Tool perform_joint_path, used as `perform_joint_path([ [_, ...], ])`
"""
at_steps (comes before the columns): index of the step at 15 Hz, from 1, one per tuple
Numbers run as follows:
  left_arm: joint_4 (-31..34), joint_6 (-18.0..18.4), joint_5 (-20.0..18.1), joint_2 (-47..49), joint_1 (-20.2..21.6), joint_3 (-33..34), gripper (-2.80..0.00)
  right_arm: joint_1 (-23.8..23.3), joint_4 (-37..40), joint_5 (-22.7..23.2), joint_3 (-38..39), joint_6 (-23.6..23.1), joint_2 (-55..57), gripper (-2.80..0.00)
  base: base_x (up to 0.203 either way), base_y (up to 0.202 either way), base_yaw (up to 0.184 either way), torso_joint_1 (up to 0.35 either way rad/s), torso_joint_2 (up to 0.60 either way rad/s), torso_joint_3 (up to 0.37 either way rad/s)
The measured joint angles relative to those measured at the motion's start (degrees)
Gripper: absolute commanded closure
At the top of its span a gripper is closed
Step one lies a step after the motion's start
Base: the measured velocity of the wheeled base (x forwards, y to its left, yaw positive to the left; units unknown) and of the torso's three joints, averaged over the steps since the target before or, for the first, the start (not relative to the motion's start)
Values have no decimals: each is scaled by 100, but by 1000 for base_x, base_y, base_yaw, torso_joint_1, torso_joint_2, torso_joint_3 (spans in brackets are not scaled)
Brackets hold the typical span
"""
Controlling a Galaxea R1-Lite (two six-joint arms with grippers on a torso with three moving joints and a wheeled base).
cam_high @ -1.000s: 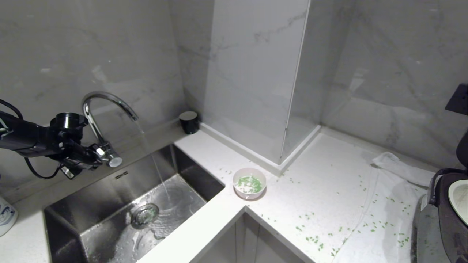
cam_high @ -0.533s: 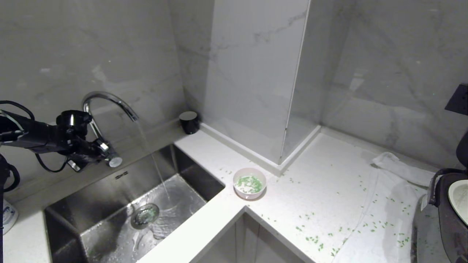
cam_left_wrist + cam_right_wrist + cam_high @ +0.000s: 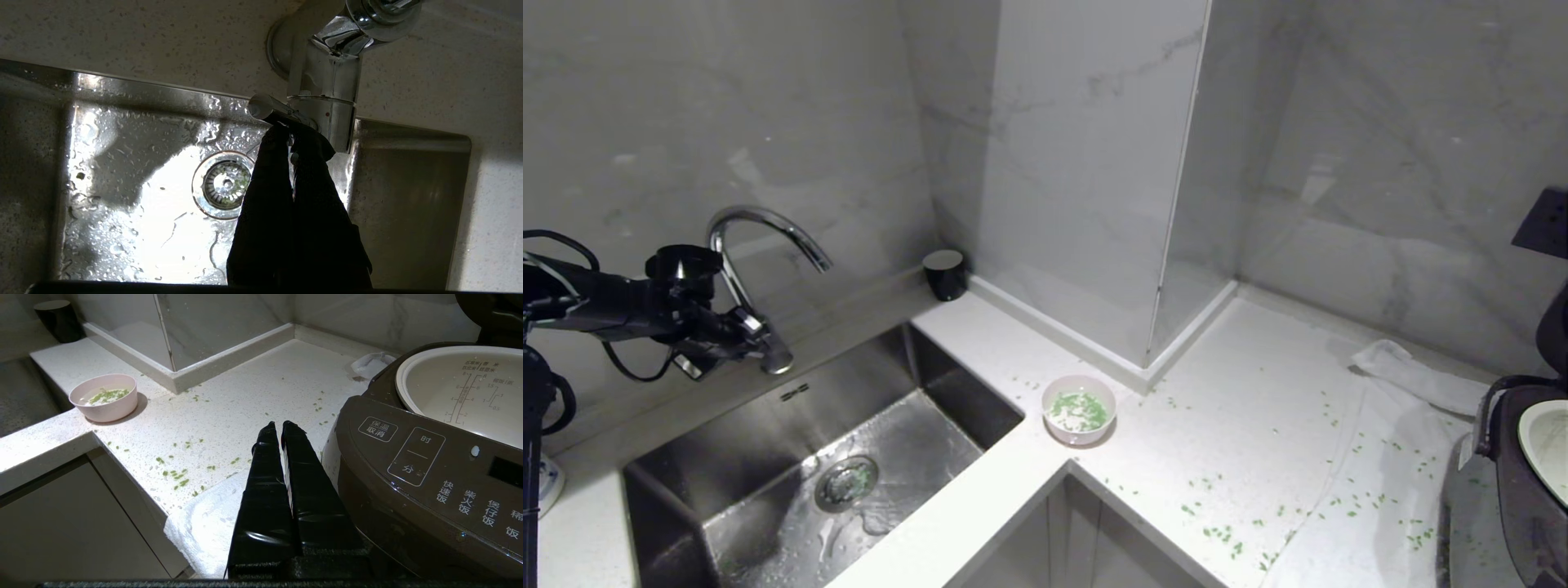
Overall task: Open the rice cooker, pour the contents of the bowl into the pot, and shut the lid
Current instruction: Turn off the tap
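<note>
With our left claw [image 3: 291,134] closed on the faucet lever [image 3: 278,113], we next fetch the bowl [image 3: 1079,409] for pouring.

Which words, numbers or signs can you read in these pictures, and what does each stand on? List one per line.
"保温 取消": framed button on the cooker panel.
"时" above "分": next framed button.
"快速饭": panel label.
"柴火饭": panel label beside it.
"煲仔饭": next panel label.
One label further along: partly cut off.
"8", "4", "2", "1.5", "1", "0.5": level marks inside the pot; the characters above them are too small.
No other text.
</note>
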Motion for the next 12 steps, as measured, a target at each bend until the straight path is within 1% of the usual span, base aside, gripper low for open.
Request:
perform_joint_path([
  [3, 10, -90, 7, -30, 22, 35, 0, 0, 2, 0, 0, 0, 0, 0, 0, 0, 0, 0, 0, 0],
  [5, 87, -102, -23, -218, 24, 282, 0, 0, 0, 2, 0, 2, 0, 0, 0, 0, 0, 0, 0, 0],
  [7, 165, -106, -246, -596, -11, 786, 0, 0, 2, 0, 0, 0, 0, 0, 0, 0, 0, 0, 0, 0],
  [9, 172, -110, -592, -1114, -162, 1439, 0, 0, 2, 5, 0, 0, 0, 0, 0, 0, 0, 0, 0, 0],
  [10, 179, -111, -685, -1365, -265, 1730, 0, 0, 2, 0, 0, 0, 0, 0, 0, 0, 0, 0, 0, 0],
  [12, 179, -111, -755, -1852, -517, 2231, 0, 0, 2, 0, 0, 0, 0, 0, 0, 0, 0, 0, 0, 0],
])
